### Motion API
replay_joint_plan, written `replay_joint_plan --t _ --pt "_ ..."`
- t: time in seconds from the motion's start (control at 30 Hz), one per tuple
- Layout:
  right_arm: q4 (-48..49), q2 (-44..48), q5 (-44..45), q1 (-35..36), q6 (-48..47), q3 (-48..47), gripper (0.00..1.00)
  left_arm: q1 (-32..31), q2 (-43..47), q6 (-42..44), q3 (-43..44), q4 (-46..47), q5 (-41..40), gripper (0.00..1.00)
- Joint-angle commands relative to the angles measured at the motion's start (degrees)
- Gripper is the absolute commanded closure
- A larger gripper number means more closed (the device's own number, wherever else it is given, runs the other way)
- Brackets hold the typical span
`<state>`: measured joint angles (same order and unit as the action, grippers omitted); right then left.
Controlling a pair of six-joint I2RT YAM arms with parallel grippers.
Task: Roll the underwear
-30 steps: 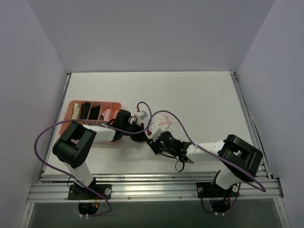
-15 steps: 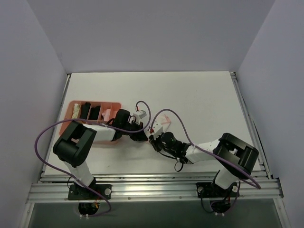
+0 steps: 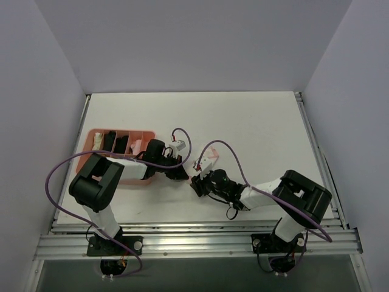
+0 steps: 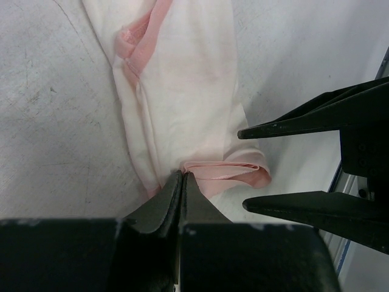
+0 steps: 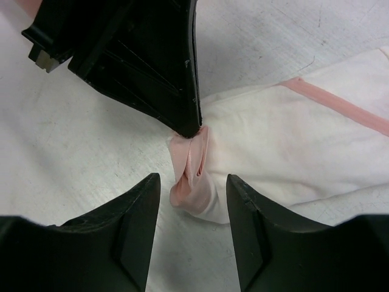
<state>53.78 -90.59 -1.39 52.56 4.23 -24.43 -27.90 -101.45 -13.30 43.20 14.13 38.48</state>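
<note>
Overhead, scuffed white table [image 3: 255, 121], pale walls [image 3: 194, 42], left hand [image 4: 181, 177] pinching underwear [image 4: 182, 79] hem, right hand [image 5: 193, 180] spread around it.

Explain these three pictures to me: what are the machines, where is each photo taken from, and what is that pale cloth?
These are two robot arms bolted to the near edge of a white table. The wide picture looks down from above and behind them. The two close-ups come from a camera on each wrist, so each shows its own black fingers at the bottom. The cloth is the underwear, white with pink trim, lying on the table. The left gripper is shut, pinching its folded pink end. The right gripper is open, its fingers on either side of that same end without gripping it. At the left sits a pink tray holding rolled garments.
</note>
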Motion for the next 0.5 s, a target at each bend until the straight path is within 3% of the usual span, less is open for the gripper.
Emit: replay_joint_plan --t 0.0,0.27,0.47 --pt "3.79 0.41 -2.03 0.18 -1.07 -0.01 0.56 0.48 -2.00 0.91 1.36 -0.24 -0.95 0.98" --pt "2.39 -2.75 -0.11 0.79 -2.12 -1.94 0.54 0.48 -2.26 0.91 1.45 -0.24 -0.86 0.98" --pt "3.43 -3.19 3.67 0.79 -2.29 -1.94 0.62 0.48 -2.35 0.82 1.45 -0.24 -1.21 0.98"
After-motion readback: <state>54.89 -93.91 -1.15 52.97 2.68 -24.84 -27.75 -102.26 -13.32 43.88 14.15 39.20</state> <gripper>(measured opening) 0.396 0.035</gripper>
